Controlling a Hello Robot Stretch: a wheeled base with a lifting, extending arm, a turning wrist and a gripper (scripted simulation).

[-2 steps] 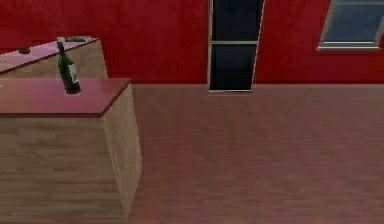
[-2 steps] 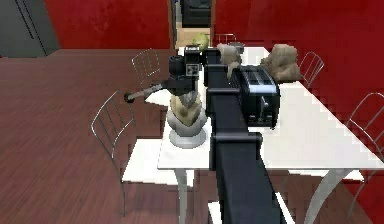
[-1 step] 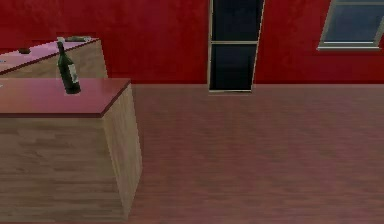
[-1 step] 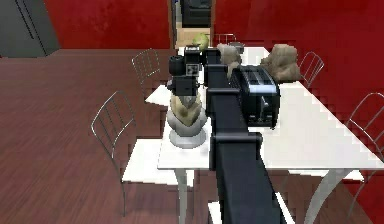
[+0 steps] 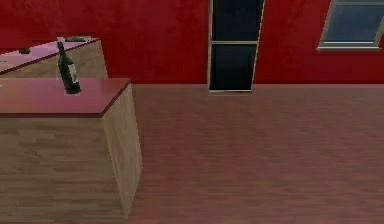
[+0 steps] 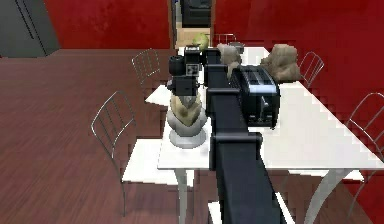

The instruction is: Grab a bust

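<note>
Arm side view: gripper (image 6: 180,71) sat out across the white table (image 6: 310,132), I guessed to reach the bust (image 6: 186,116) at its near edge; couldn't tell if it held anything.

Dining room — white table (image 6: 320,138), chairs (image 6: 112,128), toaster (image 6: 262,96)

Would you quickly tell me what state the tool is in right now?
Tool: cannot be told whether it holds anything, since the bust stands on the white table at its near edge.
</note>
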